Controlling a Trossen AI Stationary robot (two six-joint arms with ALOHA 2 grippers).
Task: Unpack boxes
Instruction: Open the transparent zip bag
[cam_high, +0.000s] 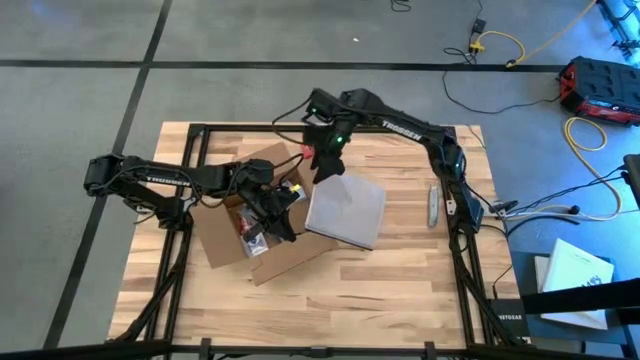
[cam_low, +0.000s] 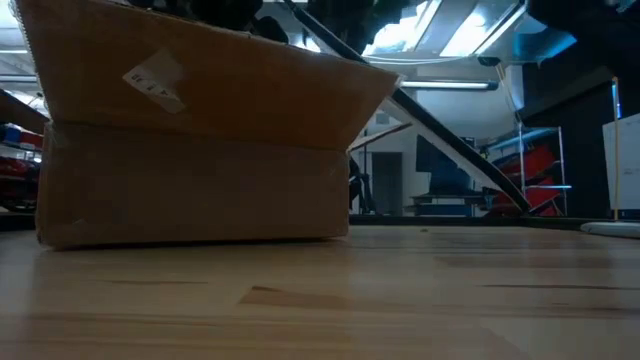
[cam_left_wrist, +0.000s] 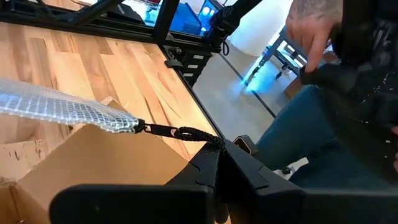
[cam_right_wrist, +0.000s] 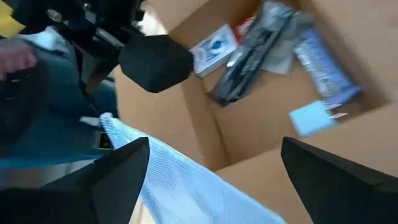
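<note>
The shallow brown cardboard box (cam_high: 262, 225) lies open left of the table's centre, small packets still inside. The left gripper (cam_high: 280, 222) sits over its inner edge, fingers together (holding the zipper cord of a whitish mesh pouch). The right gripper (cam_right_wrist: 211, 162), jaws wide apart, hovers above the box's far flap, beside the mesh pouch held up at one corner.

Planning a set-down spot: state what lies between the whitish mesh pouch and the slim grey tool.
High view: only bare wooden table between whitish mesh pouch and slim grey tool.
</note>
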